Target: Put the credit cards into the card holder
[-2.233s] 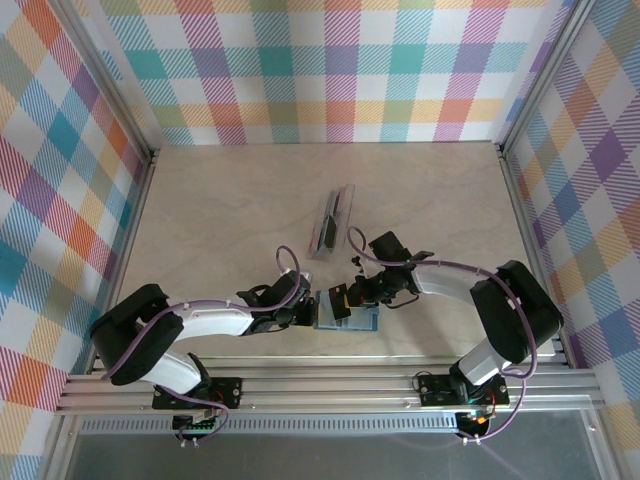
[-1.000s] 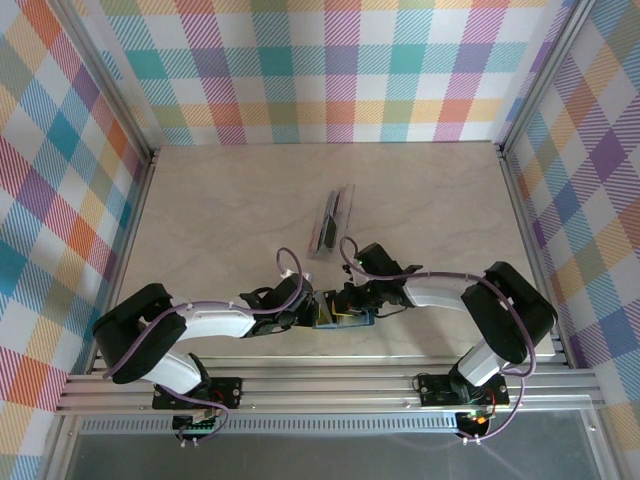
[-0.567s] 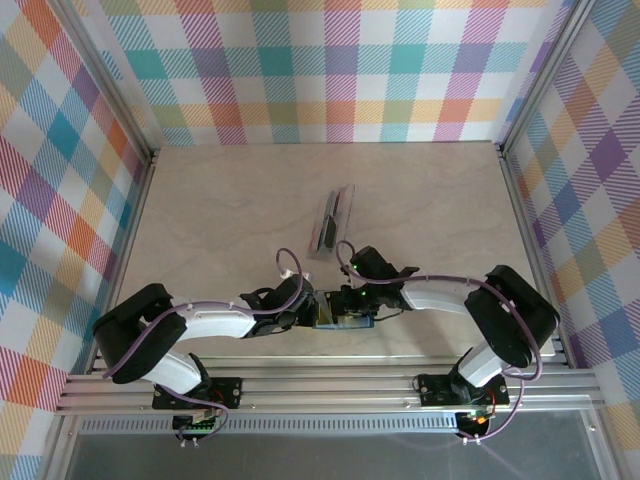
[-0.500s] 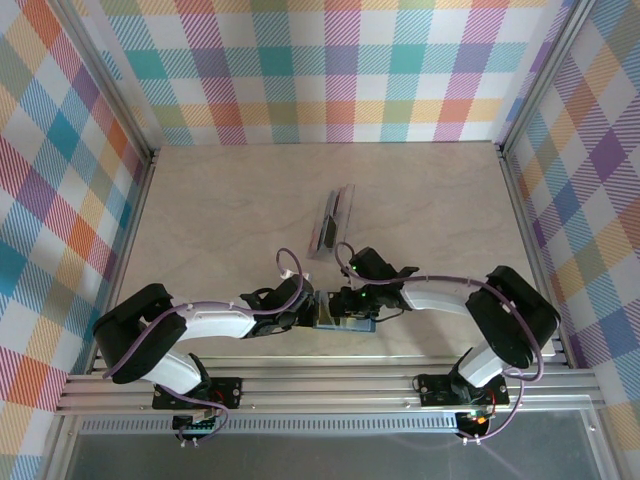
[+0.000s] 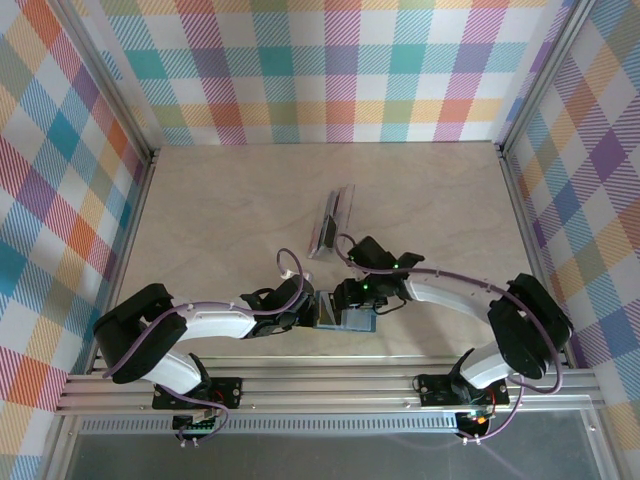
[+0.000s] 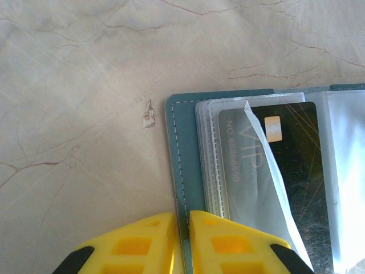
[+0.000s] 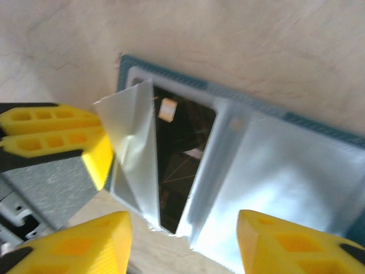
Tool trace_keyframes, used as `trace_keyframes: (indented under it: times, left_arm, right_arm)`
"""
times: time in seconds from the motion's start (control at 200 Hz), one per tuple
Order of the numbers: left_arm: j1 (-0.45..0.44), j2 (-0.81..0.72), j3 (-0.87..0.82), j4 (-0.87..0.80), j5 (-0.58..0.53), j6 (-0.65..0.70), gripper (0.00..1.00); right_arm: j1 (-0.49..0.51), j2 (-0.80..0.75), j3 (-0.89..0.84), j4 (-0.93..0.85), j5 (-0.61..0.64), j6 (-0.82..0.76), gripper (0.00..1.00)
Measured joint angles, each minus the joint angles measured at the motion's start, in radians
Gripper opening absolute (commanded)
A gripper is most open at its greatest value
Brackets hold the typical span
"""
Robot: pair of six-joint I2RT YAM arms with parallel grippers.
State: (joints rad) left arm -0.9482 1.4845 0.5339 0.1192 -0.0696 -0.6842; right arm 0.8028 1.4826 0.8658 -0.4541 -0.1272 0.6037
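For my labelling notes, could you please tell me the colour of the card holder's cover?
The card holder is teal-blue, clearest in the left wrist view.

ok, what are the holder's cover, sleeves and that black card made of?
Card holder cover: teal, matte, stitched edge; likely faux leather or fabric.
Sleeves: clear glossy plastic film, with glare and a curling flap.
Black card: rigid-looking glossy plastic, with a gold chip and VIP lettering.

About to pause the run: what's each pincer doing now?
The left pincer is closed on the card holder, at its edge.
The right pincer is open, holding nothing.
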Motion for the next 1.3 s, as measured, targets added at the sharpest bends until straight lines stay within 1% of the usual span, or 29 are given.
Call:
trace_keyframes:
  times: [0.13, 0.285, 0.5, 0.77, 0.865, 0.97, 1.11, 1.285, 1.3]
  left_arm:
    - [0.0, 0.002, 0.001, 0.0, 0.0, 0.0, 0.17]
    - [0.0, 0.002, 0.002, 0.0, 0.0, 0.0, 0.17]
    - [0.0, 0.004, 0.002, 0.001, 0.0, 0.0, 0.17]
    - [0.0, 0.006, 0.006, 0.0, -0.001, 0.0, 0.17]
    - [0.0, 0.007, 0.006, 0.0, 0.0, 0.0, 0.17]
    - [0.0, 0.007, 0.006, 0.0, 0.0, 0.0, 0.17]
    - [0.0, 0.007, 0.006, 0.0, 0.0, 0.0, 0.17]
    - [0.0, 0.007, 0.006, 0.0, 0.0, 0.0, 0.17]
    - [0.0, 0.007, 0.006, 0.0, 0.0, 0.0, 0.17]
  right_arm:
    - [0.0, 0.035, 0.046, -0.056, 0.082, -0.026, 0.42]
    - [0.0, 0.095, 0.079, -0.095, 0.146, -0.044, 0.43]
    - [0.0, 0.125, 0.077, -0.123, 0.189, -0.043, 0.45]
    - [0.005, 0.153, 0.052, -0.113, 0.206, -0.034, 0.41]
    - [0.008, 0.153, 0.05, -0.109, 0.216, -0.021, 0.38]
    - [0.013, 0.156, 0.05, -0.108, 0.232, -0.01, 0.3]
    - [0.017, 0.157, 0.05, -0.103, 0.248, 0.006, 0.17]
    - [0.027, 0.157, 0.05, -0.082, 0.234, 0.011, 0.0]
    - [0.027, 0.157, 0.05, -0.081, 0.232, 0.006, 0.0]
